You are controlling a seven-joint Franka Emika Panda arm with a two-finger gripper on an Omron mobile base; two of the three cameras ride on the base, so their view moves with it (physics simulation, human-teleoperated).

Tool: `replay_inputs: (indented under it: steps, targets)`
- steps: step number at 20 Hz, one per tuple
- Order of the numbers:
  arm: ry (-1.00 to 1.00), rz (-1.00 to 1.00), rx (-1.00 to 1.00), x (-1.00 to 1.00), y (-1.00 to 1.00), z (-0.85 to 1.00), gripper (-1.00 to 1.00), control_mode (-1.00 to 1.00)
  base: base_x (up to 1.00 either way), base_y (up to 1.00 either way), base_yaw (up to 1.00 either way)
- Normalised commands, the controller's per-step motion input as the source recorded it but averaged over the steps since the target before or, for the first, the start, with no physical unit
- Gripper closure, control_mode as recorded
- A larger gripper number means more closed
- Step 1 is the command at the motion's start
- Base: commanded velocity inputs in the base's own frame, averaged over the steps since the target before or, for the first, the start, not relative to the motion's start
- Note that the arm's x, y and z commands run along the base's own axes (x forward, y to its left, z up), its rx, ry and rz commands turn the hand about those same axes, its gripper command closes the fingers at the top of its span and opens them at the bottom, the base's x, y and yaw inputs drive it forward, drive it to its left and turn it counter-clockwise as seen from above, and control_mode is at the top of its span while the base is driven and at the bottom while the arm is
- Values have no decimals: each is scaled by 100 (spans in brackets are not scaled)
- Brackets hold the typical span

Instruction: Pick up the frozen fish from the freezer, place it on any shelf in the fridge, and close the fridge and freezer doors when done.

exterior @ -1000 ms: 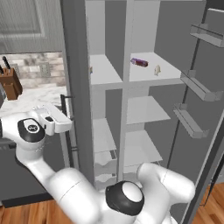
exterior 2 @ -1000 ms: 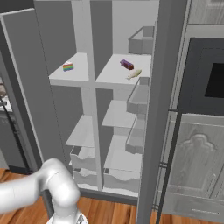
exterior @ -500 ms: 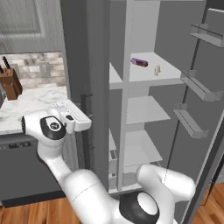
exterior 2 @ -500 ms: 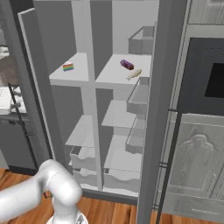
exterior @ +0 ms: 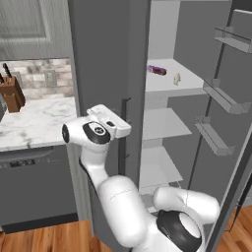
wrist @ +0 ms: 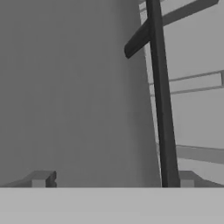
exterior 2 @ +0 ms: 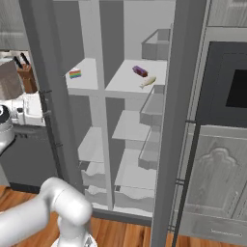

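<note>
The frozen fish [exterior: 176, 78] lay on the top fridge shelf [exterior: 189, 82], well right of the pincer [wrist: 111, 183], beside one purple can [exterior: 157, 70]. One freezer door [exterior: 106, 74] faced the pincer, jaws spread, its bar handle [wrist: 161, 96] by the right fingertip [wrist: 186, 179]. One cake slice [exterior 2: 75, 74] remained in the freezer [exterior 2: 79, 87].

No text, label, brand, number or sign can be read anywhere in these pictures. The grey doors, the shelves and the worktop are plain, and the small purple can [exterior 2: 140, 71] on the top shelf is too small and blurred to show any lettering.
</note>
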Motion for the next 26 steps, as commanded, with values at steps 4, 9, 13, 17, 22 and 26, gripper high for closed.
replay_inputs:
  steps: [4,9,13,17,22,26]
  targets:
    - [-7,0,0,64,-78,0,-100,-100,0,0,0]
    - [-7,0,0,67,-74,0,-100,-100,0,0,0]
    - [-1,0,0,70,-50,0,-100,-100,0,0,0]
    - [0,0,0,73,-29,0,-100,-100,0,0,0]
    - [0,0,0,68,-21,0,-100,-100,0,0,0]
    - [0,0,0,42,-8,0,-100,-100,0,0,0]
